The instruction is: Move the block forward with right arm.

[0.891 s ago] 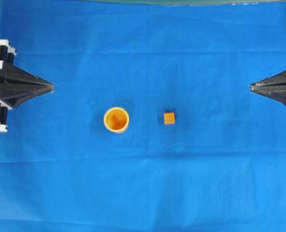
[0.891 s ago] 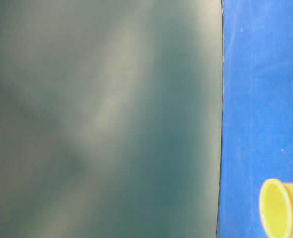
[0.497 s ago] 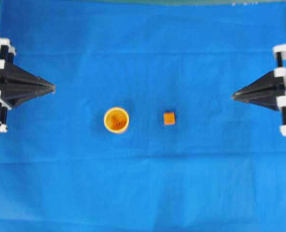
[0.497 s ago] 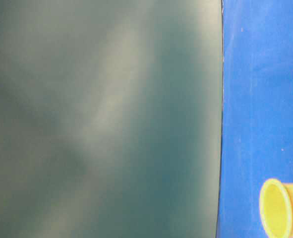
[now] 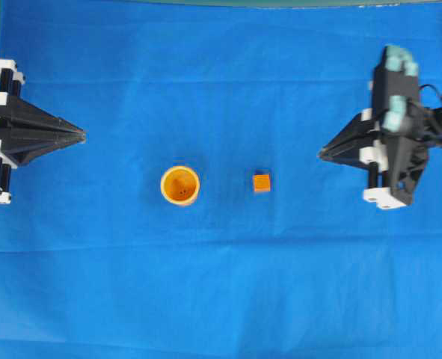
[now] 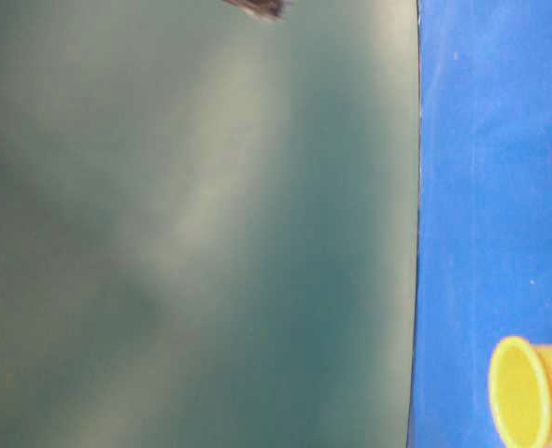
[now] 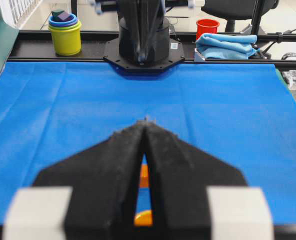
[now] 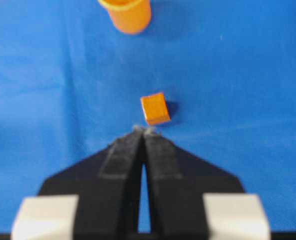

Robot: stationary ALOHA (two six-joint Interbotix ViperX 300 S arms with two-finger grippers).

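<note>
Orange block [image 5: 262, 182] lies left of your right gripper [image 5: 322, 154], slightly nearer, its jaws clenched on nothing.

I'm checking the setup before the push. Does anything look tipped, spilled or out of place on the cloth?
Nothing stands out. The cup stands upright, the block sits flat beside it without touching, and the blue cloth shows only fold creases.

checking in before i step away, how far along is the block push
Barely started. Done: nothing; the block sits beside the cup, untouched. In hand: the right gripper, shut and empty, points at the block with a gap between. Left: contact and the push. The left gripper is shut, parked.
</note>
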